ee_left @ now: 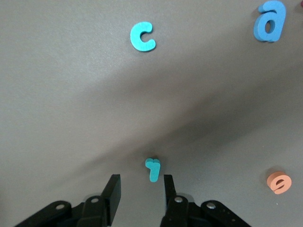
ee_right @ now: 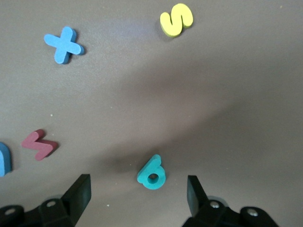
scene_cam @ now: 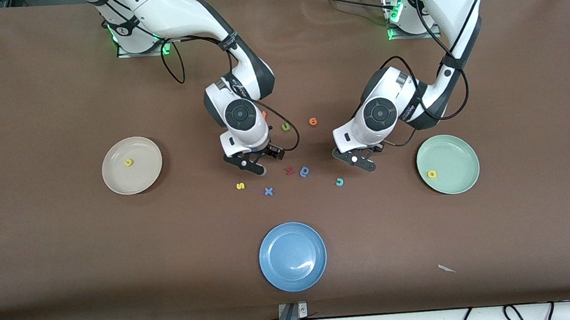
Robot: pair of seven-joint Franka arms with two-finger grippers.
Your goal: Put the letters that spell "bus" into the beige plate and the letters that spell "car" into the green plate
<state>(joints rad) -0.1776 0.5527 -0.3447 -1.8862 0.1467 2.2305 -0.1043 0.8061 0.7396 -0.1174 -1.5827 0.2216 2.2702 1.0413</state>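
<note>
Three plates, two end effectors low at mid-surface

Left end effector (ee_left: 140, 191), half-closed, straddled teal r (ee_left: 153, 169); right end effector (ee_right: 138, 198), open, straddled teal b (ee_right: 152, 174). Beige plate (scene_cam: 114, 179) held one yellow u (scene_cam: 128, 162); green plate (scene_cam: 457, 152) held one yellow a (scene_cam: 432, 173).

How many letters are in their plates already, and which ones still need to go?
Done: yellow u in the beige plate, yellow a in the green plate. Under way: left tool around the teal r, right tool around the teal b. Left: yellow s, teal c.
</note>
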